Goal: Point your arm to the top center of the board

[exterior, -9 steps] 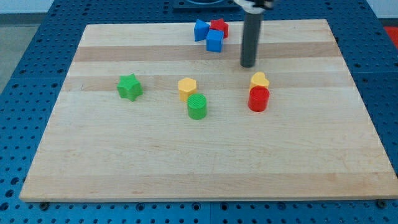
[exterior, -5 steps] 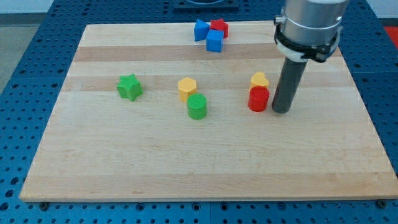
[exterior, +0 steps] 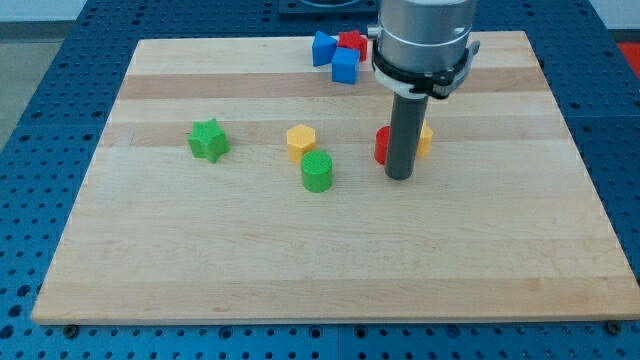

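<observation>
My tip (exterior: pixel 399 177) rests on the wooden board (exterior: pixel 320 260), right of centre. The rod stands in front of a red block (exterior: pixel 382 146) and a yellow block (exterior: pixel 425 139), hiding most of both. A yellow hexagonal block (exterior: pixel 301 141) and a green cylinder (exterior: pixel 317 172) lie to the tip's left. A green star block (exterior: pixel 208 139) lies further left. At the view's top centre sit two blue blocks (exterior: pixel 323 47) (exterior: pixel 345 66) and a red star block (exterior: pixel 352 42), just left of the arm.
The board lies on a blue perforated table (exterior: pixel 40 100). The arm's grey body (exterior: pixel 424 35) hangs over the board's top right-of-centre part.
The tip went from the top right-of-centre down to the right of the red block, then left to just in front of the red and yellow blocks. The red block has shifted left.
</observation>
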`<action>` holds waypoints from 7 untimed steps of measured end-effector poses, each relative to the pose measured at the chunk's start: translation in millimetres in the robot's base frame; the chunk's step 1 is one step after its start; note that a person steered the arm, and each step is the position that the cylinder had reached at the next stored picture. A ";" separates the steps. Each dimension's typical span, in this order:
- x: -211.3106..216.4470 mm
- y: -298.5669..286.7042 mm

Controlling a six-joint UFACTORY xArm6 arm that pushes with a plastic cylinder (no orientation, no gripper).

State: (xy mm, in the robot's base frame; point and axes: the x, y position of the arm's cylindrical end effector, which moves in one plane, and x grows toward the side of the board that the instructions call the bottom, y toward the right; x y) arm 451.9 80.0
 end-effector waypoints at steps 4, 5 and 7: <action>-66.8 -29.1; -72.3 -55.8; -93.6 -80.5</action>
